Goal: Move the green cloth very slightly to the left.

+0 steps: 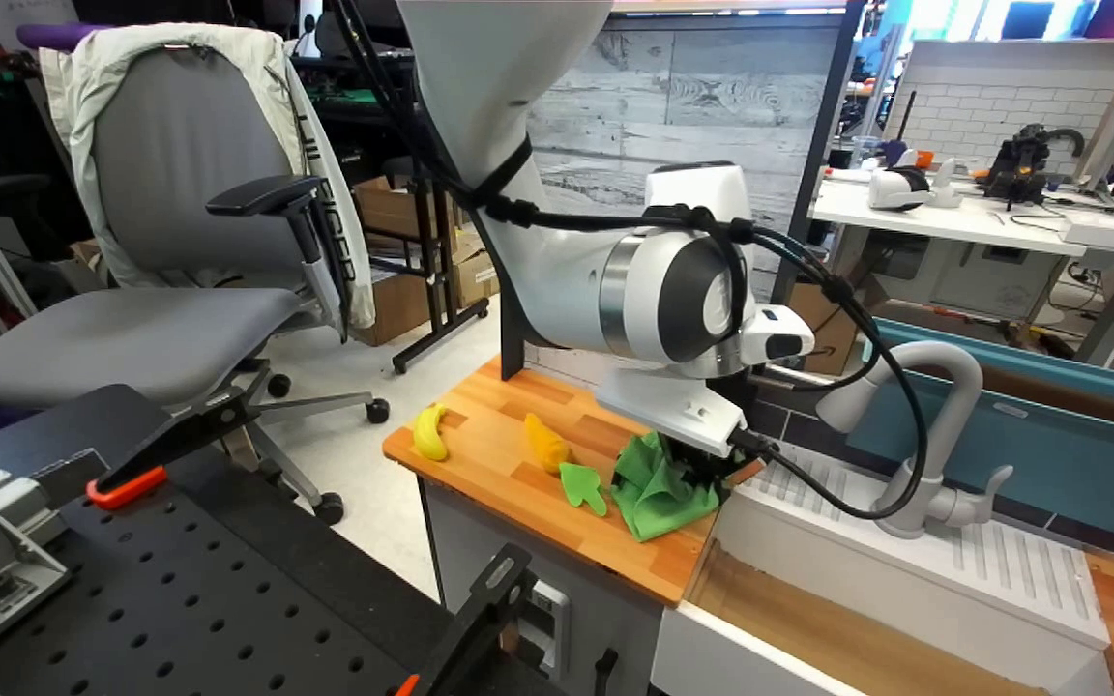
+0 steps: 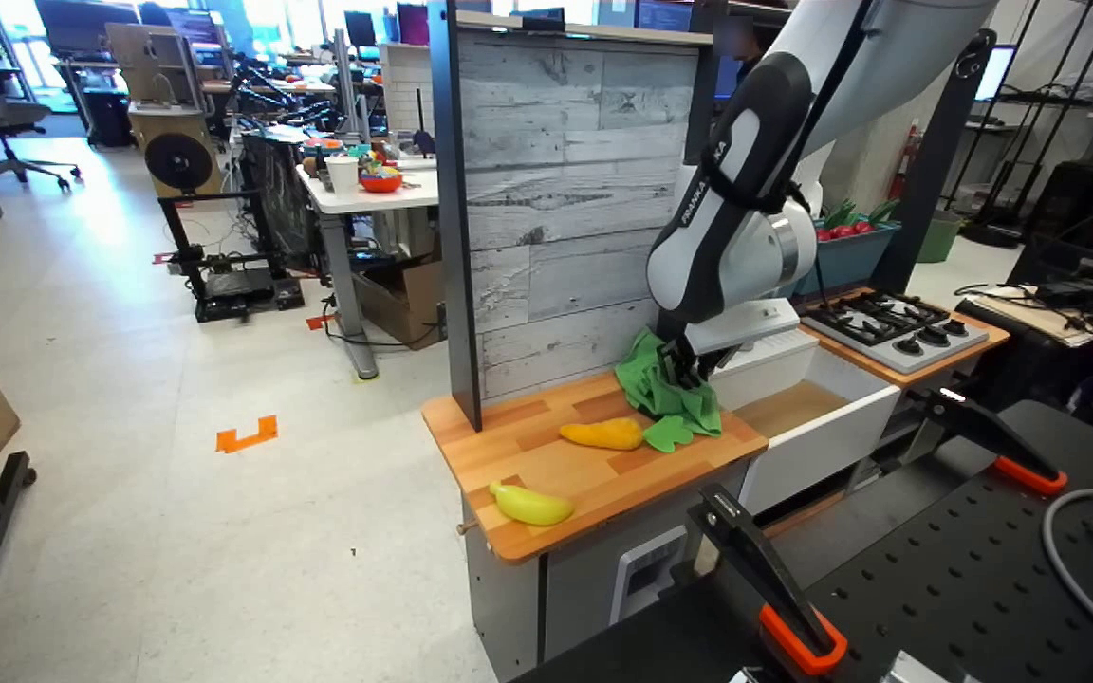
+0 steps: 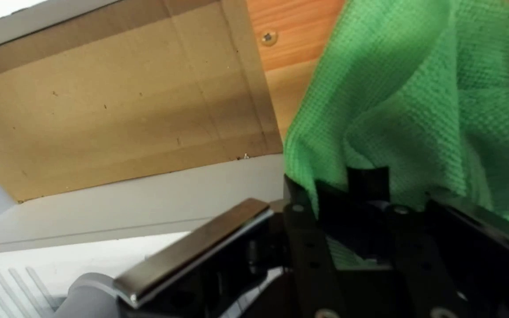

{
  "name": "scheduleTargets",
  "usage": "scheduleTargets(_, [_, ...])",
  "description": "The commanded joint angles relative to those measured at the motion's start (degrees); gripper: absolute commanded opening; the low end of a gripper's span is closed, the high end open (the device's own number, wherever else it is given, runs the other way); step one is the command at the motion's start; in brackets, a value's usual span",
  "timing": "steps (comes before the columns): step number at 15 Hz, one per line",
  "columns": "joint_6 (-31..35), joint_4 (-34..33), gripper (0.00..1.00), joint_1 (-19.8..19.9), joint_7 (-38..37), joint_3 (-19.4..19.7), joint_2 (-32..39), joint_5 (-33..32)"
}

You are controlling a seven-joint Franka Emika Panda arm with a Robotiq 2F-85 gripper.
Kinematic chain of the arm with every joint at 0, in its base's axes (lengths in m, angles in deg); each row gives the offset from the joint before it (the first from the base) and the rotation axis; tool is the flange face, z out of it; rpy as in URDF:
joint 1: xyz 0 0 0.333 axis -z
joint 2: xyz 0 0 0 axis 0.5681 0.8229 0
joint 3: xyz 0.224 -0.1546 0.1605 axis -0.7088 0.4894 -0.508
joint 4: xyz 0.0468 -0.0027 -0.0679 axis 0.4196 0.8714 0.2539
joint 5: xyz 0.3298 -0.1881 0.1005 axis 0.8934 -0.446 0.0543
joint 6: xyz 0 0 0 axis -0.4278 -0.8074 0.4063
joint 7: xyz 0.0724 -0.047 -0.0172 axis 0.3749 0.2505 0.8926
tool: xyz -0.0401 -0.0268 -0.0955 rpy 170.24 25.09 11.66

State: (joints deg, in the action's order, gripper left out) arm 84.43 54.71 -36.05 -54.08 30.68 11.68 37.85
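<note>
In both exterior views, the curved yellow toy banana (image 2: 532,506) lies at the left end of the light-brown wooden countertop (image 2: 546,465). To its right lies the tapered orange toy vegetable (image 2: 602,434), further right the crumpled green cloth (image 1: 659,501), with the flat green lobed piece (image 1: 581,485) between them. The black two-finger gripper (image 2: 682,368) stands in the folds of the cloth. Behind the countertop is the grey wood-grain panel (image 2: 575,218); to the right of it, the white rectangular sink (image 2: 817,451)
</note>
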Motion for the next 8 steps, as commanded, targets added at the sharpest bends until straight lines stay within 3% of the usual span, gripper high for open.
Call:
scheduleTargets(1, [8.6, 13.0, 0.02, -2.4, -0.2, -0.1, -7.8, -0.7])
scheduleTargets(4, [11.4, 19.4, 0.02, -4.0, -0.1, -0.2, -12.2, -0.2])
scheduleTargets(8, [9.3, 23.7, 0.02, -4.7, -0.2, -1.6, -18.1, 0.7])
